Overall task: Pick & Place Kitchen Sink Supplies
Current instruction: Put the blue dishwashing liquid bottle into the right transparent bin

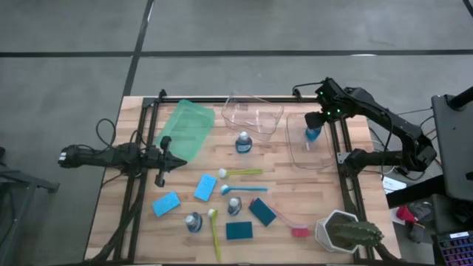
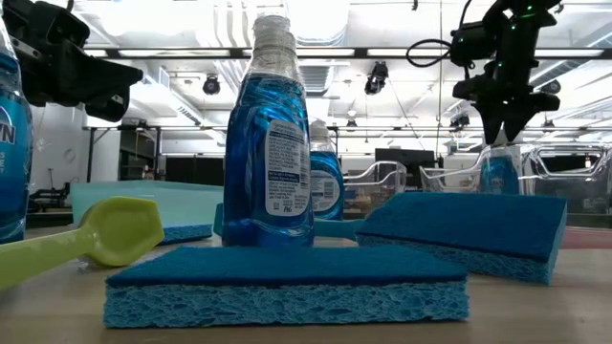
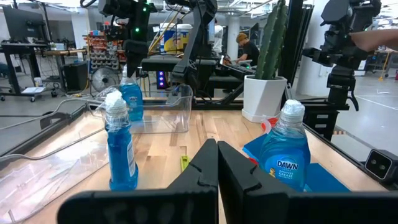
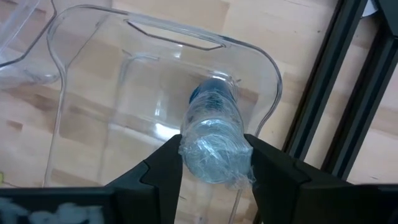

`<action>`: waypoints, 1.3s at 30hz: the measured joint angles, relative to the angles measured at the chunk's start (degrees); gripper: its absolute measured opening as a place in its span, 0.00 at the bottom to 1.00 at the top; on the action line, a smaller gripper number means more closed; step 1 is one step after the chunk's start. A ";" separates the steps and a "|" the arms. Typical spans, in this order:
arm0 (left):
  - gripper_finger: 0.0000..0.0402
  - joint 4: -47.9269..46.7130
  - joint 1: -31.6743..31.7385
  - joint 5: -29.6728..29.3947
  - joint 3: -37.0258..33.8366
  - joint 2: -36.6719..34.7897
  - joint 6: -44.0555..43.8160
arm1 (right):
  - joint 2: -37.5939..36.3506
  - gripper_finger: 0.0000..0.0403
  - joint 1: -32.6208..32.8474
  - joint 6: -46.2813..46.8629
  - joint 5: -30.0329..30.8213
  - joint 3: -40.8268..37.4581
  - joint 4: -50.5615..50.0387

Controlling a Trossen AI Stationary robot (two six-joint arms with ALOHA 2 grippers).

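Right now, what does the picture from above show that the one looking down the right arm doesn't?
Only the view from above shows the green bin, sponges, brushes, cactus and the left pincer, shut and waiting. Only the right wrist view shows the bottle's pale cap between the right pincer's fingers. Both show that blue bottle inside the clear bin.
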 joint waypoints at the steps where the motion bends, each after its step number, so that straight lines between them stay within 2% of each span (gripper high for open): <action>1: 0.00 0.01 0.00 0.00 0.00 0.01 0.00 | 0.00 0.40 0.00 -0.17 0.00 0.00 0.01; 14: 0.00 0.00 0.00 0.00 0.00 0.02 0.00 | -0.04 0.49 0.07 -0.61 -2.14 1.66 0.02; 28: 0.00 -0.02 -0.01 0.01 0.00 -0.01 0.00 | -0.08 0.55 0.27 -1.89 -2.63 11.43 -0.11; 34: 0.00 -0.02 -0.02 0.02 0.00 -0.01 0.00 | -0.11 0.55 3.35 -1.68 -4.26 13.36 0.45; 39: 0.00 -0.02 0.00 0.00 0.00 -0.01 0.00 | 0.00 0.55 8.44 -1.71 -5.53 13.55 1.63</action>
